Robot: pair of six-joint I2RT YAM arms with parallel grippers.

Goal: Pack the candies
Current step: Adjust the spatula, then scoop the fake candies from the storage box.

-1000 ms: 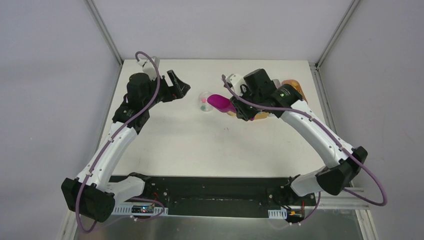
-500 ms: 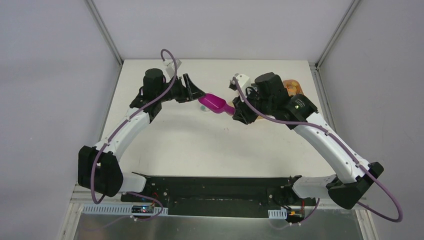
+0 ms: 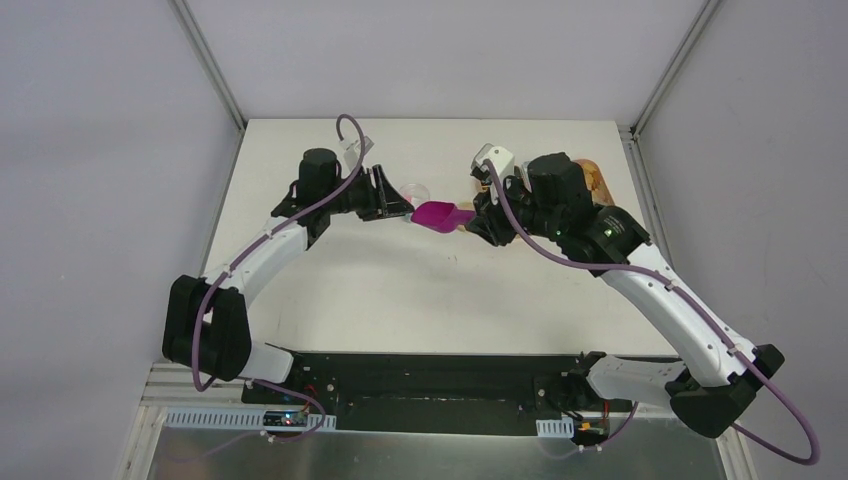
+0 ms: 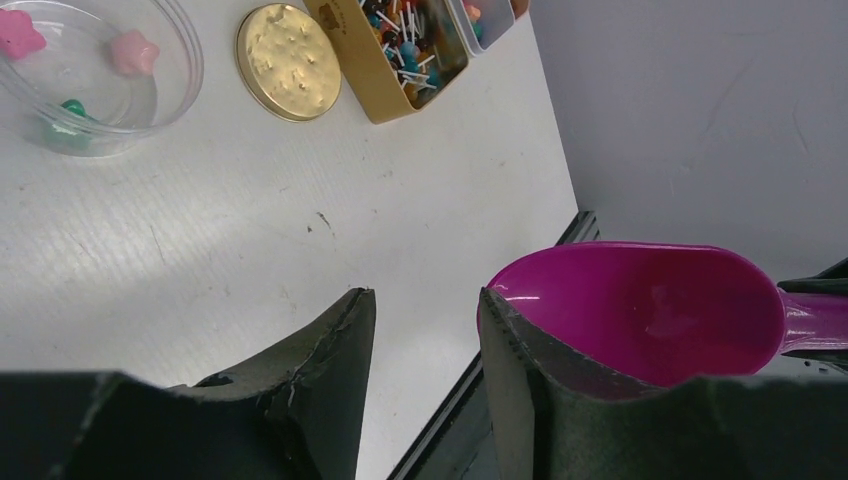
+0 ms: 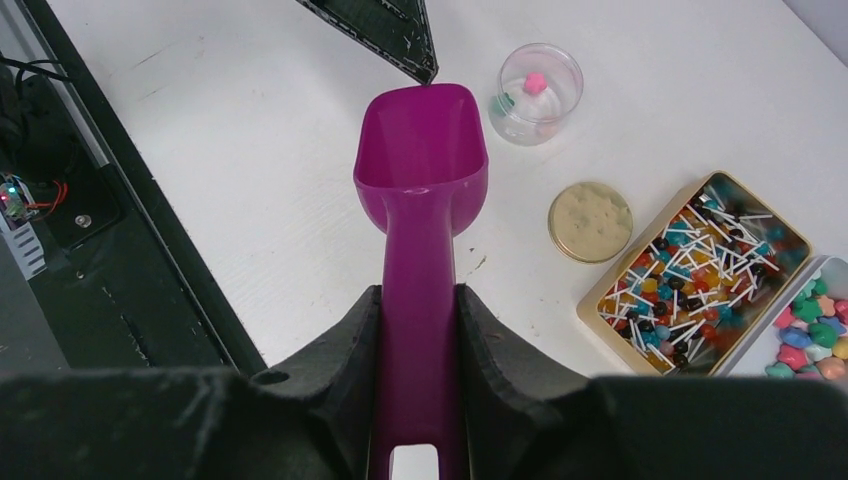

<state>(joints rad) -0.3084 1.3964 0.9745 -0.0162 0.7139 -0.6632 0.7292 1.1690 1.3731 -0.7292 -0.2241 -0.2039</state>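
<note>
Candies (image 5: 535, 82) in cup (image 5: 577, 85), scoop (image 5: 425, 150) beside left gripper (image 4: 420, 297)

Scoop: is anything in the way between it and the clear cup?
Nothing visible. Only bare table lies between the purple scoop in the right claw and the clear cup. The left claw sits at the scoop's front lip, off that path.

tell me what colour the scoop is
Bright magenta-purple all over. The scoop shows best in the right wrist view.
</note>
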